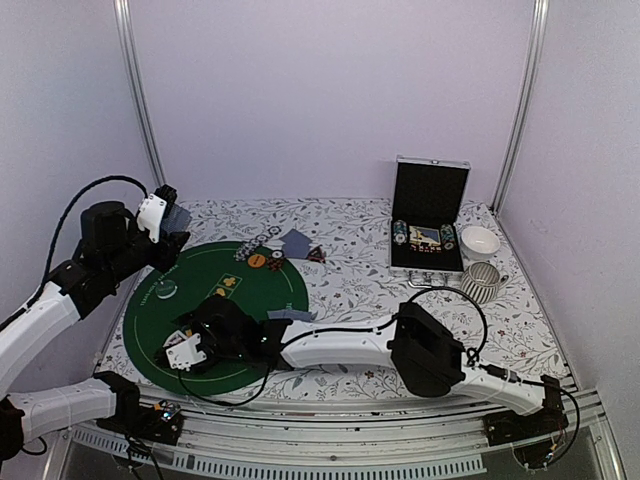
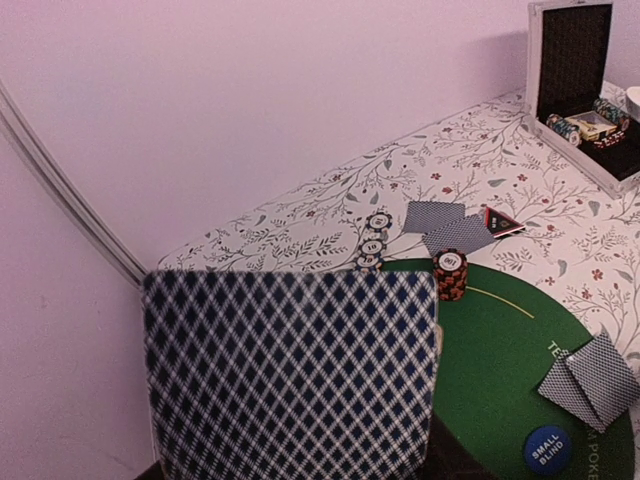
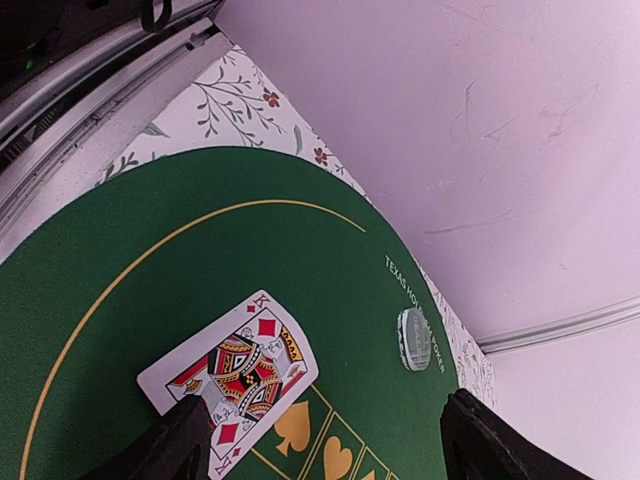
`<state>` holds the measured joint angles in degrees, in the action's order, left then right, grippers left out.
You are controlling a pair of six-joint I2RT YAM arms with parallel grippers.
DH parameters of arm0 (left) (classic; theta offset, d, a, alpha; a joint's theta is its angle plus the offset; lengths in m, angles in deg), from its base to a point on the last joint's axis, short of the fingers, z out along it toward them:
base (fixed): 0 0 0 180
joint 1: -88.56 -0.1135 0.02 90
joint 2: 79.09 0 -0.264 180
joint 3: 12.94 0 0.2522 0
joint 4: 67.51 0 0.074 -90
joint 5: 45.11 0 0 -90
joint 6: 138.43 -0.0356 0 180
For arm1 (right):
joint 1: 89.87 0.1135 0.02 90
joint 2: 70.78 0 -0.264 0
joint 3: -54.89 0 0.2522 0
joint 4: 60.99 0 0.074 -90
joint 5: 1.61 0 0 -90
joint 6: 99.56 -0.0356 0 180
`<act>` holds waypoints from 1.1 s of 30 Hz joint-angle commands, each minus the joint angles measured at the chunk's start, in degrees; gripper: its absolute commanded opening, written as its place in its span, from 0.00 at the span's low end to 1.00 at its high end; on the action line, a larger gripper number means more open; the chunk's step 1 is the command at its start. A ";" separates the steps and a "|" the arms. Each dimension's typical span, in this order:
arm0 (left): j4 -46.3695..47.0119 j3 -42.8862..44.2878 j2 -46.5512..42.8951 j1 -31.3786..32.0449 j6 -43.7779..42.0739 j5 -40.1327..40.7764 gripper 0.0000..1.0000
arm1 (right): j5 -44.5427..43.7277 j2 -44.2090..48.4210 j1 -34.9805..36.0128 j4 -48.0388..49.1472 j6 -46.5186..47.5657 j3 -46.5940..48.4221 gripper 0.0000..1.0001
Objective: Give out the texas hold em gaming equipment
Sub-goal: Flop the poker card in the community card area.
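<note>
Open case [image 1: 430,190] holds chip rows [image 2: 565,127] and a deck [image 2: 597,124]; left fingers [image 1: 166,192] clamp a card [image 2: 290,375], right fingers [image 3: 485,440] apart.

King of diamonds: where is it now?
Right wrist view: the king of diamonds lies face up on the green mat, at the lower left, between the open right end effector's fingers, beside the printed gold suit symbols.

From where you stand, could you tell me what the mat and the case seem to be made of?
Mat: likely felt or similar cloth; matte green, no glare, printed gold lines. Case: silvery frame, probably aluminium; dark, matte lining.
</note>
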<state>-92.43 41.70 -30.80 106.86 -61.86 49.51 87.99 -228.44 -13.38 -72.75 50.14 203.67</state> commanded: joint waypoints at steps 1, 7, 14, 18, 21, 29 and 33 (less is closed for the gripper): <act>2.10 -0.10 -0.57 -0.69 0.17 -0.72 0.49 | -0.57 5.07 -0.08 -0.35 -3.77 -0.93 0.81; 2.11 -0.26 -0.77 -0.68 -0.47 -1.66 0.49 | 13.57 26.44 -1.17 1.19 -17.54 -20.12 0.79; 2.06 -0.52 -1.15 -0.62 -2.31 -13.83 0.48 | 26.70 47.40 -7.65 1.67 -33.96 -40.78 0.99; 2.41 -1.29 -1.28 0.57 -4.10 -24.19 0.47 | 30.32 53.63 -13.56 -1.58 -45.10 -42.02 0.99; 0.78 -1.21 -0.65 3.62 -6.24 -28.05 0.46 | 29.79 55.14 -17.96 -3.18 -55.54 -41.18 0.99; -4.14 -1.20 1.45 13.37 -10.83 -27.30 0.45 | 29.31 47.63 -19.74 -11.32 -68.42 -33.21 0.99; -5.52 -1.22 2.47 16.60 -12.05 -25.17 0.45 | 30.62 42.52 -19.74 -13.95 -71.96 -29.44 0.99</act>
<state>-96.08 41.09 -29.09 121.00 -71.45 23.33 116.42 -182.02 -33.60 -81.66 -15.04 171.19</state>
